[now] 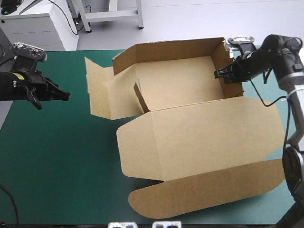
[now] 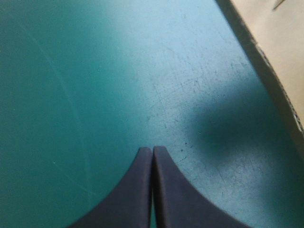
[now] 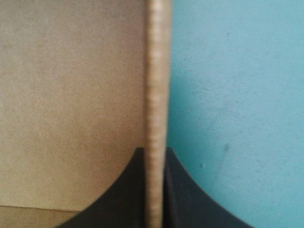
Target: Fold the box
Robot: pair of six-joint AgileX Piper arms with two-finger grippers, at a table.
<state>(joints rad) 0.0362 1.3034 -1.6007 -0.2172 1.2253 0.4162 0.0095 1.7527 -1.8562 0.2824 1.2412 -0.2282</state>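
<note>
- Surface (image 1: 57, 156): teal-green cover, fine scuffs and scratches visible in the left wrist view (image 2: 95, 85). The left third is bare.
- Box (image 1: 204, 137): brown board, partly formed, on the centre and right of the surface. The tray part lies toward the far edge, with its far wall and right wall raised.
- Left side of tray is not tucked. A side panel (image 1: 102, 90) is splayed out toward the left, and a short inner flap (image 1: 141, 97) stands at an angle inside the tray's left end.
- Lid lies flat toward the near edge. Its rounded tuck flap (image 1: 209, 190) is spread nearest to the near edge.
- Right end effector (image 1: 219, 74): at the tray's right wall near the far right corner, fingers pinched on that wall.
- In the right wrist view the wall's corrugated edge (image 3: 156, 95) runs straight out from between the black fingers (image 3: 155, 151). The box interior (image 3: 71, 95) is on one side, the teal-green cover (image 3: 237, 95) on the other.
- Left end effector (image 1: 64, 96): over bare surface at the left, well apart from the box, holding nothing.
- In the left wrist view its fingers meet in a single point (image 2: 152, 149). A box edge (image 2: 280, 42) crosses ahead and to one side, with a shadow on the cover between.
- Room beyond the far edge: pale floor (image 1: 199, 19), a white drawer cabinet (image 1: 33, 28) and grey frame legs (image 1: 114, 14).
</note>
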